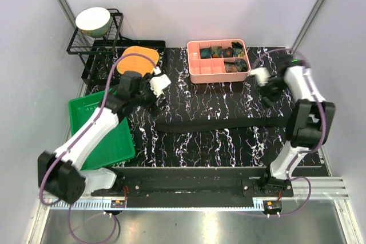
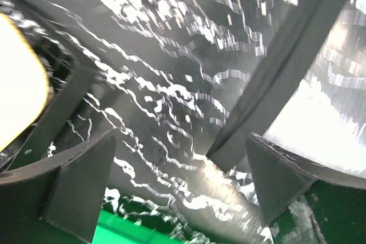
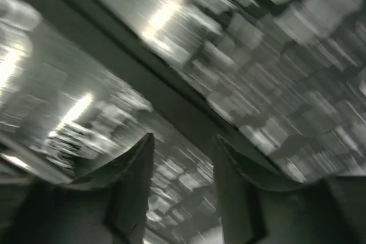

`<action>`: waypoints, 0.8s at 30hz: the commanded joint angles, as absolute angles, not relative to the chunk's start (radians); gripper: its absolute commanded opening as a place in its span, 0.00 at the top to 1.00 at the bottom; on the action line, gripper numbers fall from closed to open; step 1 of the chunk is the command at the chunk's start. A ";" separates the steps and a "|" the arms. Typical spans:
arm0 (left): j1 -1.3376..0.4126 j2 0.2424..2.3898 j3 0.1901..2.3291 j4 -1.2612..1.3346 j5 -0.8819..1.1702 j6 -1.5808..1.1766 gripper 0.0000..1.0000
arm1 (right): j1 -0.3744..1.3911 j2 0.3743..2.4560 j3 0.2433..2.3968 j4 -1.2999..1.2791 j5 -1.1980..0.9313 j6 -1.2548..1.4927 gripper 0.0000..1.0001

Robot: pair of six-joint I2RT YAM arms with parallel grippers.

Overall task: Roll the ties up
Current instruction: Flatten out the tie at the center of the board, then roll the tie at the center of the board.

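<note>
One black tie (image 1: 217, 124) lies flat and stretched out left to right across the marbled table. In the left wrist view the tie (image 2: 280, 72) runs as a dark strip, its end just beside my right finger. My left gripper (image 1: 147, 100) (image 2: 180, 167) hovers over the tie's left end, wide open and holding nothing. Over the tie's right end, my right gripper (image 1: 270, 96) (image 3: 182, 184) has its jaws apart with only table between them. That view is blurred, and a dark band (image 3: 171, 104), probably the tie, crosses it beyond the fingertips. Rolled patterned ties (image 1: 229, 55) sit in the pink tray.
The pink compartment tray (image 1: 200, 72) stands at the back centre. A green tray (image 1: 106, 135) lies at the left under my left arm. A black wire rack (image 1: 86, 47) with a bowl (image 1: 93, 20) and an orange object (image 1: 140, 58) are at the back left.
</note>
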State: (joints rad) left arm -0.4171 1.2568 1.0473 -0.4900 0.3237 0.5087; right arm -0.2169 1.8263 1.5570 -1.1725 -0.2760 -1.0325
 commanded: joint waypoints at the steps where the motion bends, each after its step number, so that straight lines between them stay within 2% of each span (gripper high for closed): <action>1: -0.420 1.137 0.936 -0.215 0.218 0.255 0.01 | 0.019 1.764 1.396 -1.022 -0.387 -0.711 0.58; 2: -0.419 1.134 0.933 -0.224 0.218 0.233 0.01 | 0.056 1.769 1.364 -1.002 -0.388 -0.683 0.60; 7: -0.417 1.210 1.025 -0.524 0.425 0.508 0.01 | 0.155 1.845 1.302 -0.895 -0.310 -0.580 0.68; 12: -0.457 1.218 0.913 -0.445 0.434 0.602 0.01 | 0.134 1.925 1.215 -0.836 -0.154 -0.652 0.73; 16: -0.511 1.253 0.873 -0.434 0.382 0.730 0.01 | 0.037 1.928 1.169 -0.841 -0.107 -0.750 0.74; 18: -0.557 1.282 0.890 -0.454 0.370 0.781 0.01 | -0.024 1.919 1.157 -0.845 -0.095 -0.787 0.74; 24: -0.693 1.475 1.020 -0.479 0.342 0.839 0.01 | -0.052 1.888 1.123 -0.854 -0.048 -0.891 0.75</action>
State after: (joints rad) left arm -0.6201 1.3834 0.9134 -0.4950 0.3656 0.7639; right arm -0.0490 1.8599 1.1885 -0.9222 -0.1566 -0.7681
